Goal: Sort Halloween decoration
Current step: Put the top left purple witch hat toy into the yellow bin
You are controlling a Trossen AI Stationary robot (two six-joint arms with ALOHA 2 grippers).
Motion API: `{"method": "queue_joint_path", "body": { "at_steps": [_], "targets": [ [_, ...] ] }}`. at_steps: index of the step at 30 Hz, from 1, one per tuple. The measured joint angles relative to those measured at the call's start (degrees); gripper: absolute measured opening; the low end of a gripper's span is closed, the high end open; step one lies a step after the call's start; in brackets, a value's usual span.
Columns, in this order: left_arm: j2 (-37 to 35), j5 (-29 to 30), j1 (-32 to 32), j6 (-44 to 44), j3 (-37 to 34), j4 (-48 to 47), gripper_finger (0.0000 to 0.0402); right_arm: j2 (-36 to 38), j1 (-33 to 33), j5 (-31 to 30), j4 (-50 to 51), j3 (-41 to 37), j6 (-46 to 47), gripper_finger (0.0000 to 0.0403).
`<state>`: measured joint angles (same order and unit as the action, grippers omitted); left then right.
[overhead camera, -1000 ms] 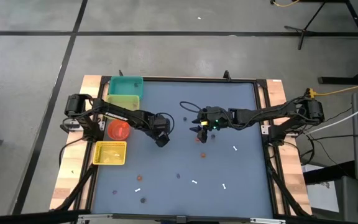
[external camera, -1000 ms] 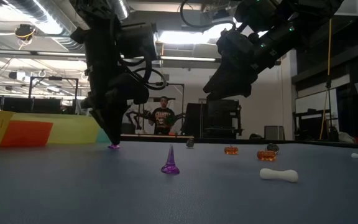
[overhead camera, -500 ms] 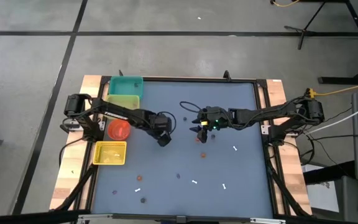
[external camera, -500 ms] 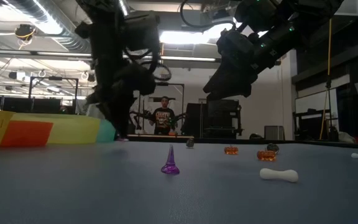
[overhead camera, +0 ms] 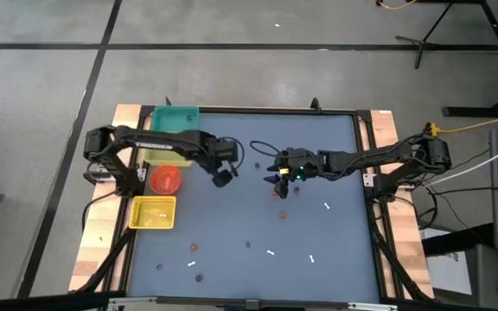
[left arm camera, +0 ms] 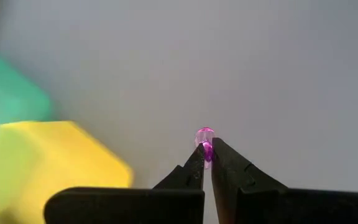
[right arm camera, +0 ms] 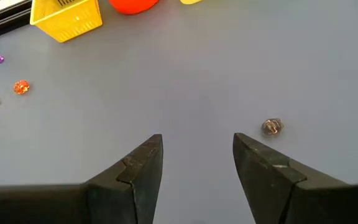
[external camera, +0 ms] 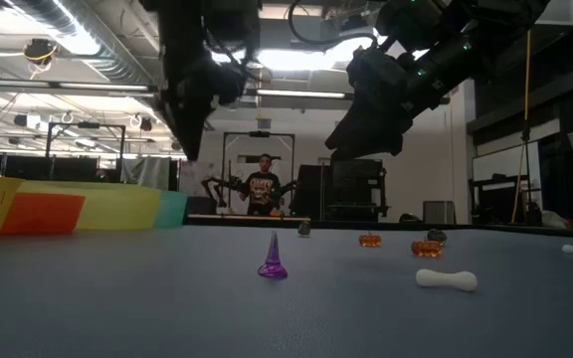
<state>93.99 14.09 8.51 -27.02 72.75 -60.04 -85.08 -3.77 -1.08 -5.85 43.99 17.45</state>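
My left gripper (overhead camera: 221, 178) hangs above the table, right of the red bin (overhead camera: 165, 180), shut on a tiny purple trinket (left arm camera: 204, 144). In the low view it (external camera: 187, 147) is well above the surface. My right gripper (overhead camera: 279, 180) hovers open near the table's middle, over a small brownish trinket (right arm camera: 271, 126) that lies beside its fingers. Other trinkets lie flat on the mat: a purple cone (external camera: 273, 259) standing on its base, orange pumpkins (external camera: 369, 240), a white bone (external camera: 446, 280), and white sticks (overhead camera: 271, 253). My left gripper pinches the purple trinket (left arm camera: 205, 150) between the free ends of its two fingers. The trinket's rounded end (left arm camera: 204, 132) sticks out past the fingertips. It is lifted clear of the table.
Along the left edge stand a teal bin (overhead camera: 174, 117), a yellow-green bin (overhead camera: 168, 142), the red bin and a yellow basket (overhead camera: 154, 212). Trinkets are scattered over the near half of the blue mat (overhead camera: 318, 147). A person stands in the room beyond the far edge (external camera: 264, 184).
My left gripper, shut on the purple trinket, has risen from the table surface and drifted toward the far edge. The trinket that stood on the mat below it is now lifted clear. My right gripper has kept still.
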Motion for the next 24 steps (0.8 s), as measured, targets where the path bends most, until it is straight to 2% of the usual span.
{"method": "queue_joint_path", "body": {
  "at_steps": [7,12,24],
  "targets": [
    [-6.4,2.7,5.5,0.7,0.4,-6.3,0.0,0.0,0.0,-2.5,-0.1,0.0,0.0,0.0193],
    [-6.9,4.8,10.4,0.7,0.1,-8.8,0.0,0.0,0.0,-3.7,0.0,0.0,0.0,0.0193],
    [-7.0,5.1,18.1,0.5,-12.1,-5.8,0.0,0.0,0.0,-11.1,-0.1,0.0,-5.9,0.0193]
  ]
}}
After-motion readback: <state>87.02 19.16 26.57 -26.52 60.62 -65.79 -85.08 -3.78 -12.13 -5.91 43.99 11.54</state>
